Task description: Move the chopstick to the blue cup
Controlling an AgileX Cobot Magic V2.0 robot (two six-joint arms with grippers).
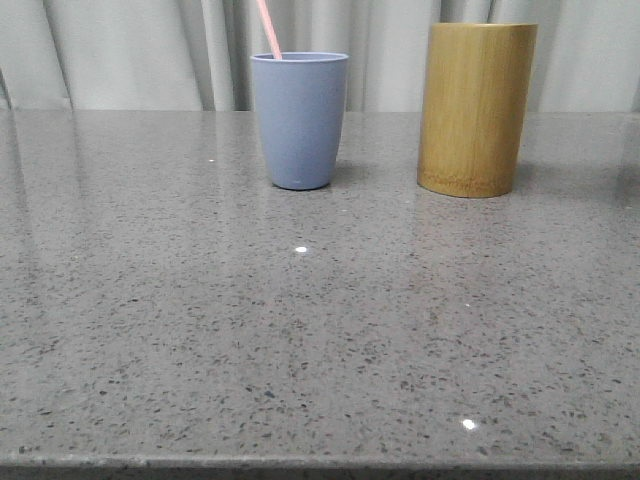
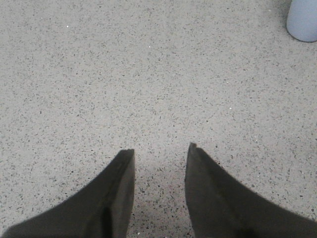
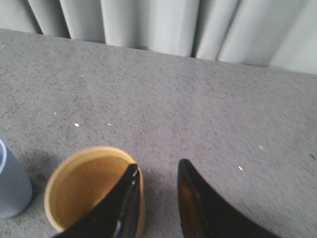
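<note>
In the front view the grey speckled worktop [image 1: 300,330] fills the lower frame, pale curtains [image 1: 130,50] behind it. Left of centre, toward the top, the blue cup [image 1: 299,120] stands upright, and the chopstick [image 1: 269,28] still rests inside it, its pink shaft leaning toward the upper left and running out of the top edge of the frame. To the right, well apart from the cup, stands the taller bamboo holder [image 1: 476,108], also upright.

In the left wrist view the left gripper [image 2: 162,148] hangs over bare worktop, its fingers [image 2: 119,193] parted by a moderate gap with nothing between them; the cup's base shows in the upper right corner of that frame.

In the right wrist view the cup's side is at the lower left edge, the bamboo holder's open mouth is at lower centre-left and looks empty inside, and the right gripper [image 3: 157,166] sits just beside its rim, fingers [image 3: 195,203] partly open and holding nothing.

Judging from this, the transfer has yet to be done. The chopstick appears light, stiff and smooth, so it would likely slip or pivot in a loose pinch; the sensible hold would be on the exposed shaft above the cup's rim, squarely across it. The cup looks light and could tip if the stick were levered sideways
</note>
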